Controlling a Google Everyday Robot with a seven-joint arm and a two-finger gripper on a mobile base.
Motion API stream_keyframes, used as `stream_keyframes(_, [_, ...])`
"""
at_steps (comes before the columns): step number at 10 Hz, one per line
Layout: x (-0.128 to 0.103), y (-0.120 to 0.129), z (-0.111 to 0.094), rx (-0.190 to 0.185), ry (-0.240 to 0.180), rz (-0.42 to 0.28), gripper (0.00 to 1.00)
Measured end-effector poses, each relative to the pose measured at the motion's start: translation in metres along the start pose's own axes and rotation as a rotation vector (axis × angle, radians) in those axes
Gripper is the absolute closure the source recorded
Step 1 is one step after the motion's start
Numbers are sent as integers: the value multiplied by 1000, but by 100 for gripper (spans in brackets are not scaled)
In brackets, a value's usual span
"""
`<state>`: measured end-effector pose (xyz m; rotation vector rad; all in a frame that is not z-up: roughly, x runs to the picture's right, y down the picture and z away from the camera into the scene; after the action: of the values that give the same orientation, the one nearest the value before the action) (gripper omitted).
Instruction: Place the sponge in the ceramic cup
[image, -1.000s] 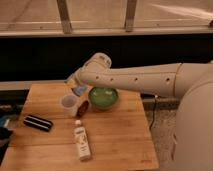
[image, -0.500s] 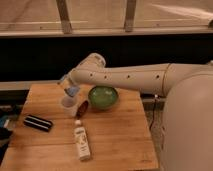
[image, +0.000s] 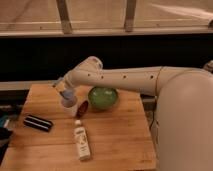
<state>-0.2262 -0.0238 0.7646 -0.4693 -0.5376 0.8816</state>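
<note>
The ceramic cup (image: 70, 108) is a small pale round cup standing on the wooden table (image: 115, 140), left of the green bowl. My gripper (image: 64, 91) hangs just above the cup's rim, at the end of the white arm that reaches in from the right. It is shut on the sponge (image: 67, 94), a small light-blue pad that shows between the gripper and the cup's mouth. Whether the sponge touches the cup I cannot tell.
A green bowl (image: 103, 98) sits right of the cup, with a small brown object (image: 82, 108) between them. A black-and-white striped block (image: 38, 123) lies at the left. A white bottle (image: 81, 143) lies at the front. The table edge runs along the right.
The arm has swung left and lowered. The gripper with the sponge has moved from beside the bowl to right above the cup.
</note>
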Motion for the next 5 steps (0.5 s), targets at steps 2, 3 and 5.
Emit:
stream_keyframes(2, [3,5,7,-22,0,7,92])
stream_keyframes(3, [8,7,12,-34,2,14,92])
stream_keyframes(5, [15,8,19,-44,3,24,92])
